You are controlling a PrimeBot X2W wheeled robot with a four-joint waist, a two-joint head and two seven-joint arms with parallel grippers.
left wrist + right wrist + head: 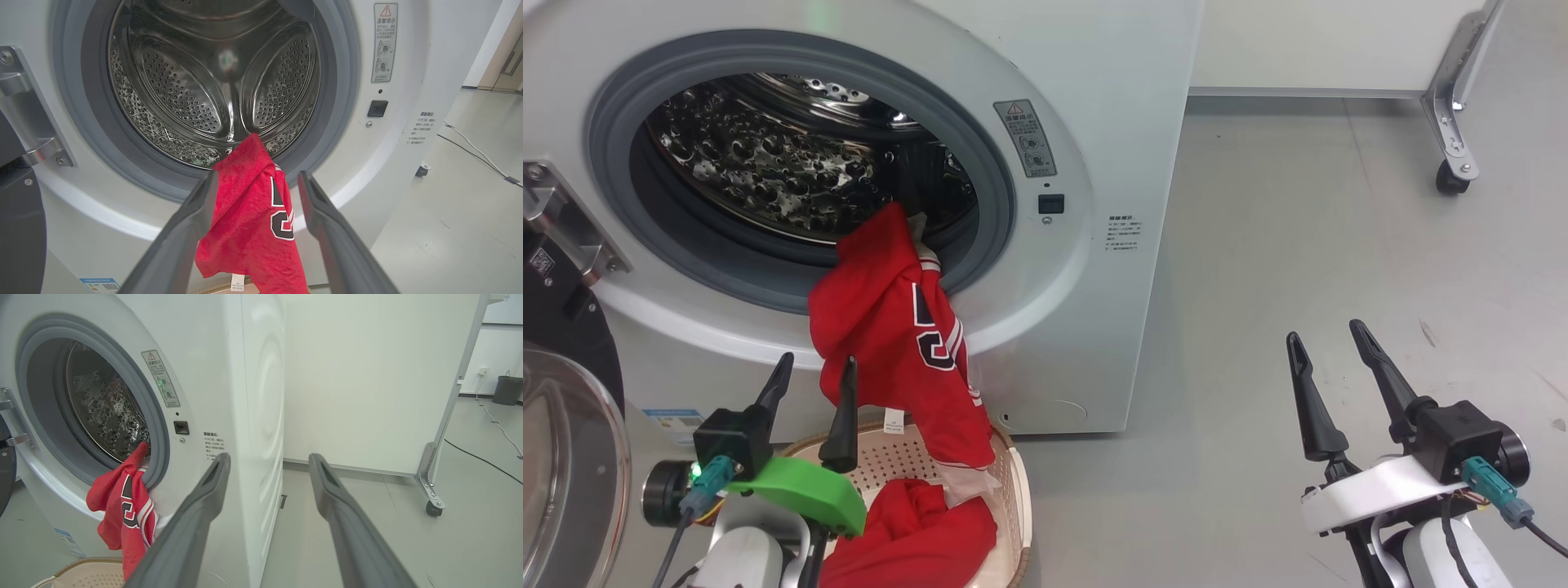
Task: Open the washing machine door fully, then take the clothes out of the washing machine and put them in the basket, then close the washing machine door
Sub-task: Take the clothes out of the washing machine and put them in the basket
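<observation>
Both jaws released, empty; bright red jersey hanging from perforated steel drum over cream plastic basket, liable to snag on grey door seal if yanked sideways.

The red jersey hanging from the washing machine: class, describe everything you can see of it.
The red jersey is soft fabric with a dark, white-outlined numeral, red-and-white striped edging and a small white tag. Its top lies inside the steel drum; it drapes over the grey door seal, its hem reaching the cream basket.
</observation>
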